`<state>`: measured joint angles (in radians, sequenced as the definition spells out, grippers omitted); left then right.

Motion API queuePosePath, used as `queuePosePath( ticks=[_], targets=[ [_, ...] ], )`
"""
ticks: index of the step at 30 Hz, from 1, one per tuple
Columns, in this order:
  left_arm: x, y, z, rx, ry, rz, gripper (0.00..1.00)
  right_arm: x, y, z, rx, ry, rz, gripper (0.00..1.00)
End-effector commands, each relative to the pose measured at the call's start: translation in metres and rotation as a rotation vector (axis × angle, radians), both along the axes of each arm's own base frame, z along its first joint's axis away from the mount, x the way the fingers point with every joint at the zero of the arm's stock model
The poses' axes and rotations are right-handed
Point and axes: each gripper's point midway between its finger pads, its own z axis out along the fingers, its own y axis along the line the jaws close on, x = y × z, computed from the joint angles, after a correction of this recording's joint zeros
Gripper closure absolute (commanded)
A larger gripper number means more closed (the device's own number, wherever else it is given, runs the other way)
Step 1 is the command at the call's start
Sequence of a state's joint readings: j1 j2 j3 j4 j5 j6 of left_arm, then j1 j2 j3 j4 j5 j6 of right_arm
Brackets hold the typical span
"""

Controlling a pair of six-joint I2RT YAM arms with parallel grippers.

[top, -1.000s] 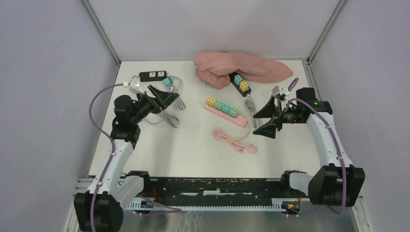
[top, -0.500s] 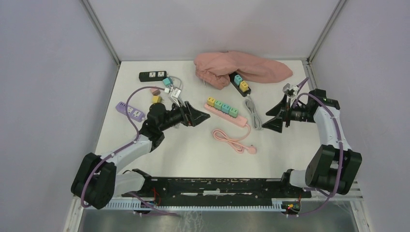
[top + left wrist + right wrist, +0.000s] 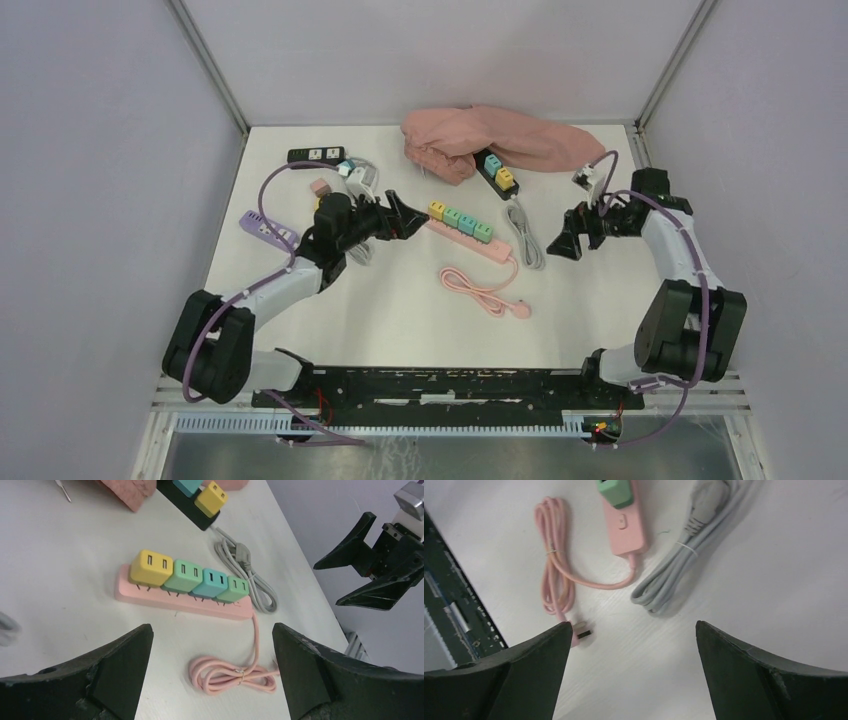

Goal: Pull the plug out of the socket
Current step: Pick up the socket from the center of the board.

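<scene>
Left gripper (image 3: pixel 405 216) at nine o'clock and right gripper (image 3: pixel 560 238) at three o'clock of the pink power strip (image 3: pixel 470 240) both stand released and empty, with four plugs (image 3: pixel 187 575) seated and no lettering legible.

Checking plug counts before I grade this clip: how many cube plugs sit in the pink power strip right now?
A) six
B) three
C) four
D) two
C: in the left wrist view the pink power strip carries a yellow plug, a green plug, a teal plug and an end green plug.
</scene>
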<state>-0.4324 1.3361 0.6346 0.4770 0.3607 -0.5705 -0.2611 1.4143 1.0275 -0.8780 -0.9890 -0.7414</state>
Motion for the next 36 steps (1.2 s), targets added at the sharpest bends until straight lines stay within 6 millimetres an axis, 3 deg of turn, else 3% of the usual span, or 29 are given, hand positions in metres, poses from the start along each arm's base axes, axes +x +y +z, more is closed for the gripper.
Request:
queuePosePath(
  ticks=[1,3,6,9,12,19,26,34,36],
  targets=[
    [0.016,0.013,0.042,0.065,-0.118,0.050,0.05,0.087,-0.024,0.012,-0.243,-0.054,-0.242,0.00],
    [0.020,0.025,0.057,0.126,-0.143,0.095,0.04,0.114,-0.016,0.014,-0.330,-0.082,-0.250,0.00],
    [0.025,0.059,0.086,0.253,-0.199,0.236,0.03,0.155,0.004,0.016,-0.395,-0.165,-0.268,0.00],
    [0.015,0.081,0.112,0.374,-0.293,0.269,0.01,0.197,0.024,0.015,-0.397,-0.211,-0.304,0.00],
    [-0.001,0.096,0.107,0.506,-0.310,0.235,0.01,0.223,0.044,0.004,-0.428,-0.193,-0.320,0.00],
    [-0.025,0.136,0.065,0.651,-0.244,0.317,0.01,0.248,0.077,-0.044,-0.432,-0.097,-0.296,0.04],
    [-0.034,0.142,0.070,0.642,-0.278,0.335,0.01,0.270,0.078,-0.075,-0.466,-0.039,-0.334,0.22],
    [-0.035,0.142,0.069,0.646,-0.278,0.334,0.01,0.267,0.079,-0.101,-0.518,-0.016,-0.310,0.34],
    [-0.034,0.141,0.070,0.643,-0.278,0.331,0.01,0.266,0.077,-0.105,-0.532,-0.014,-0.305,0.42]
  ],
)
